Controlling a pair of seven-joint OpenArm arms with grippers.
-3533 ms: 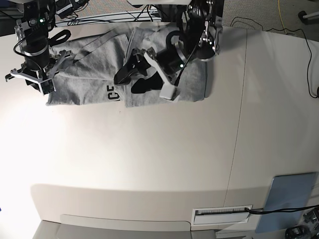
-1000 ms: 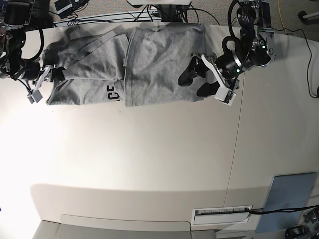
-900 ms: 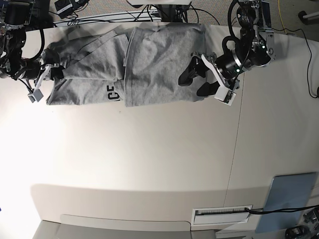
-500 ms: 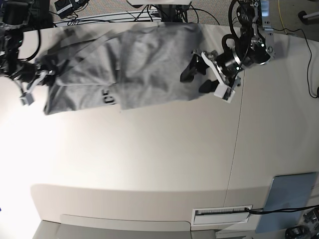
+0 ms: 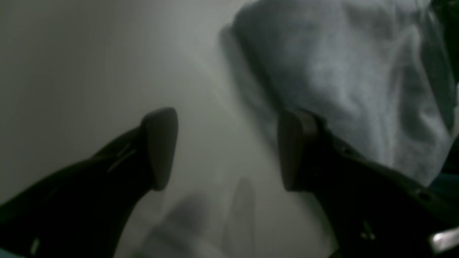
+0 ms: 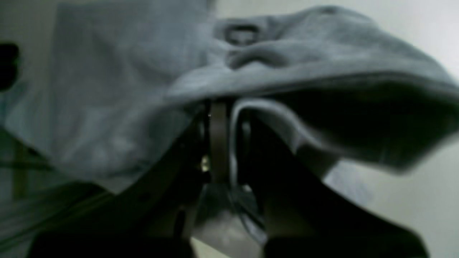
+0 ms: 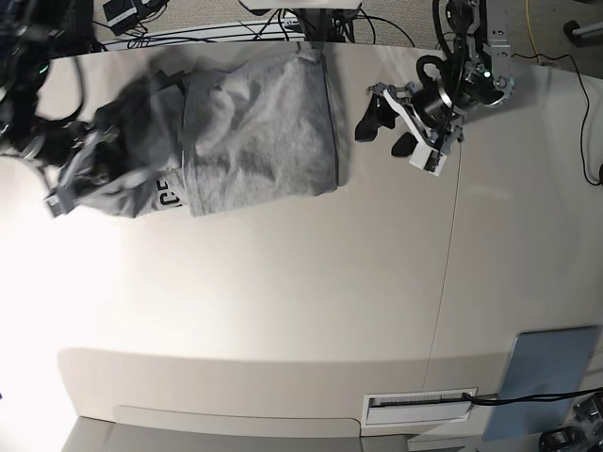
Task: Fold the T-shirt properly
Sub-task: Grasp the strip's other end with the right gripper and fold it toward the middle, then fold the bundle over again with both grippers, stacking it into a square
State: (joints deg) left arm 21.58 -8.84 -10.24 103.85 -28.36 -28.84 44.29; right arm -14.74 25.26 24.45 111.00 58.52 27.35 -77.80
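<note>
The T-shirt (image 7: 254,132) lies bunched at the far left of the table (image 7: 283,311), its right edge running straight, its near edge slanting, some black lettering showing at the lower left fold. Its left end is lifted and gathered where the right gripper (image 7: 58,193) is clamped on a fold of the cloth; the wrist view is blurred, but fabric seems to pass between the closed fingers (image 6: 218,143). The left gripper (image 7: 400,127) hangs right of the shirt, apart from it, jaws spread wide and holding nothing. Bare tabletop stretches near and right. A grey-blue panel (image 7: 546,377) sits at the near right corner.
</note>
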